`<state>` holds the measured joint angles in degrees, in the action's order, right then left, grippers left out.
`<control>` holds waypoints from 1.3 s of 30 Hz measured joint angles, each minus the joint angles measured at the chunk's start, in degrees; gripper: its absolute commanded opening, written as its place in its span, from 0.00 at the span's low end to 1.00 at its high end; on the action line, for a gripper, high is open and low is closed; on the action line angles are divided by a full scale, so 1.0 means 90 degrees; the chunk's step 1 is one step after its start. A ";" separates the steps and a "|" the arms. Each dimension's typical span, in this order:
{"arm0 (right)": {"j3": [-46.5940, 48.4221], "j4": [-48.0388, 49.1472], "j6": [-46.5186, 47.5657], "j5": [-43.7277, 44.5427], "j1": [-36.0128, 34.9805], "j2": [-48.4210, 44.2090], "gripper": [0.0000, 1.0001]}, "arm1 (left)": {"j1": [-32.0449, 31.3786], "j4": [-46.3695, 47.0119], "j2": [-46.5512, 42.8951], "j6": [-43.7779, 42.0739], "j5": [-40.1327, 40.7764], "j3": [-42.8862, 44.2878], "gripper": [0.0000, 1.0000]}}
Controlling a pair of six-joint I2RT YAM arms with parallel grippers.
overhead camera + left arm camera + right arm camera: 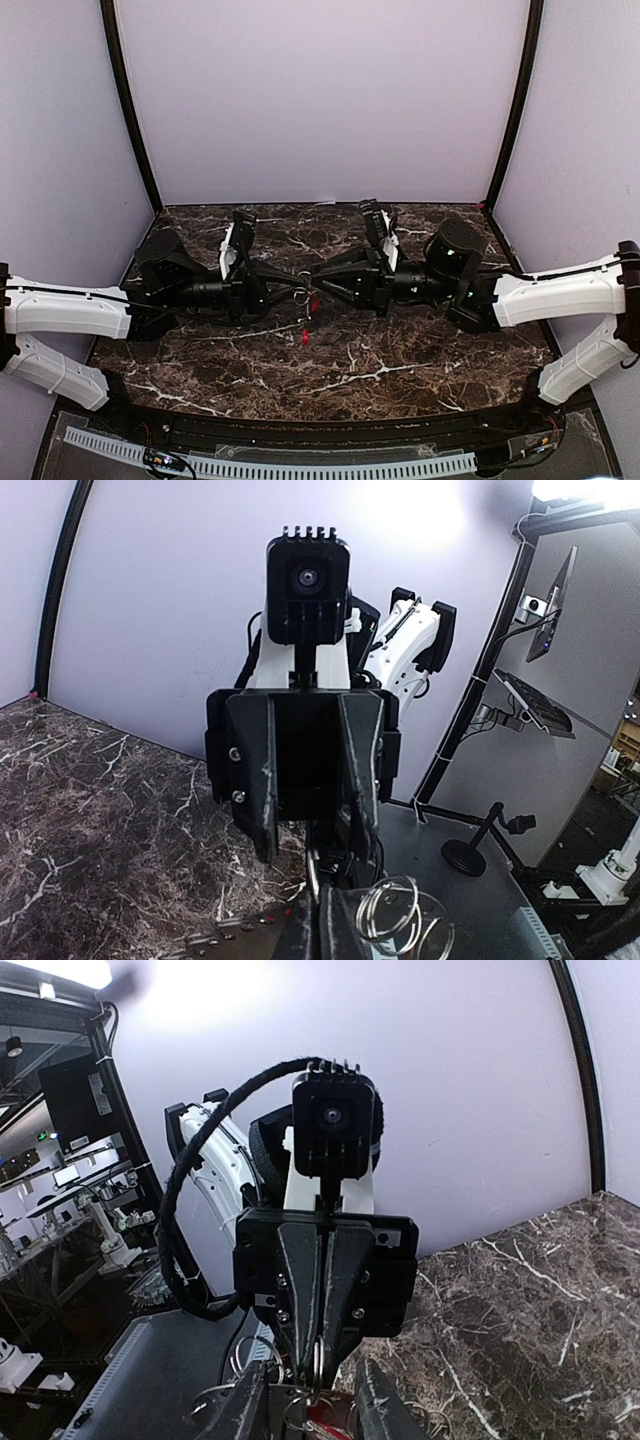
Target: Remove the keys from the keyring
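Left fingers (302, 1280) pressed together, pinching the wire keyring (304, 292) at their tips; right fingers (258, 780) spread wide, tips facing the left pair, ring wire between them, contact impossible to make out. Just beside the meeting fingertips, on the ring's rim, the curved red sleeve (314, 300). Hanging with the ring, below both pairs of fingertips, the tiny red-headed key (303, 337).
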<state>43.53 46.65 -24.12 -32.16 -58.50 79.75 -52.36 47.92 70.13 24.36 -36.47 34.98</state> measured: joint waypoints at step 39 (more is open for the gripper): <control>0.2028 -0.5112 0.2144 0.0493 -0.0029 -0.0204 0.00 | 0.0000 -0.1243 -0.0670 -0.0741 0.0685 0.0068 0.59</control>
<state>61.78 0.64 -4.82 -27.73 -58.76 77.91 -52.36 36.73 64.10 17.69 -30.30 35.59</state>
